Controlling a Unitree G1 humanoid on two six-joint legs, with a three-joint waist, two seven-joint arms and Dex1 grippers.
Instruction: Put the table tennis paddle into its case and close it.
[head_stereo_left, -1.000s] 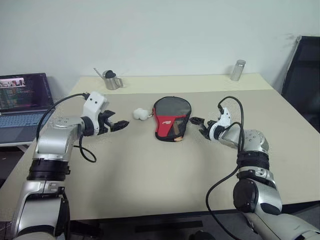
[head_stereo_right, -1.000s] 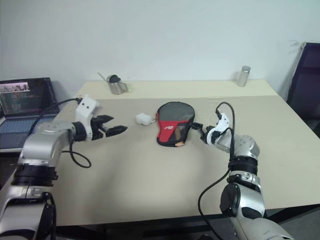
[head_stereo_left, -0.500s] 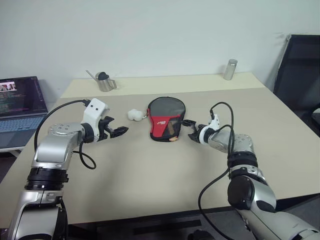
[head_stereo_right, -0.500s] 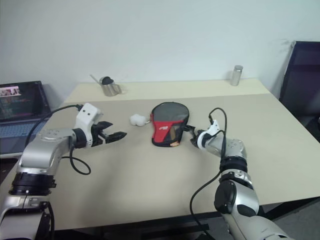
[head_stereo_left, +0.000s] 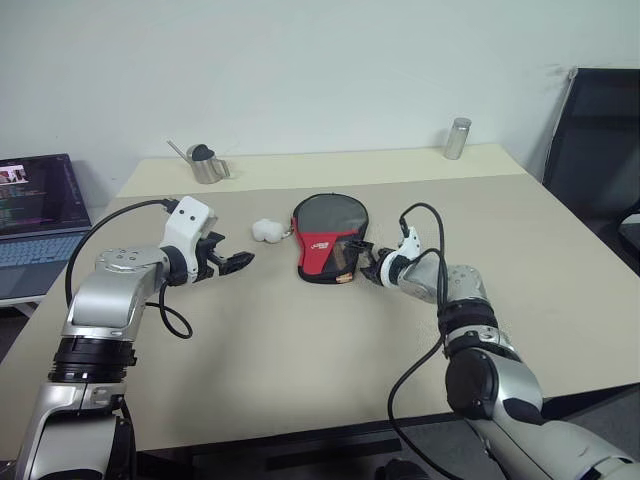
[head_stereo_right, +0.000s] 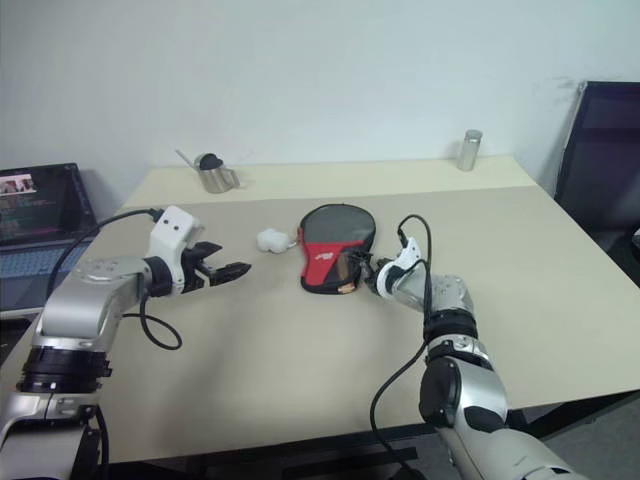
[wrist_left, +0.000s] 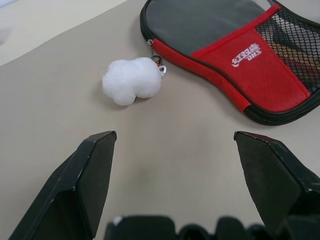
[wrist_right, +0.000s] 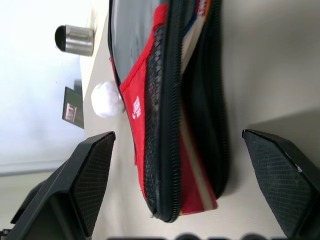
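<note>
Both grippers spread wide, holding nothing.
Right gripper (head_stereo_left: 372, 268) sits just beside the case's (head_stereo_left: 328, 236) unzipped narrow end, paddle (wrist_right: 192, 165) handle inside; left gripper (head_stereo_left: 232, 263) hangs well apart over the bench (head_stereo_left: 300, 340).

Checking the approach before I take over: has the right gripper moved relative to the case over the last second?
Yes. The right gripper has closed in toward the case, now right at its handle end, jaws open.

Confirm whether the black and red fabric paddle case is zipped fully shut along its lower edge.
No: in the right wrist view the black and red fabric paddle case gapes open along its zip, with the pale wooden striped paddle handle showing inside.
</note>
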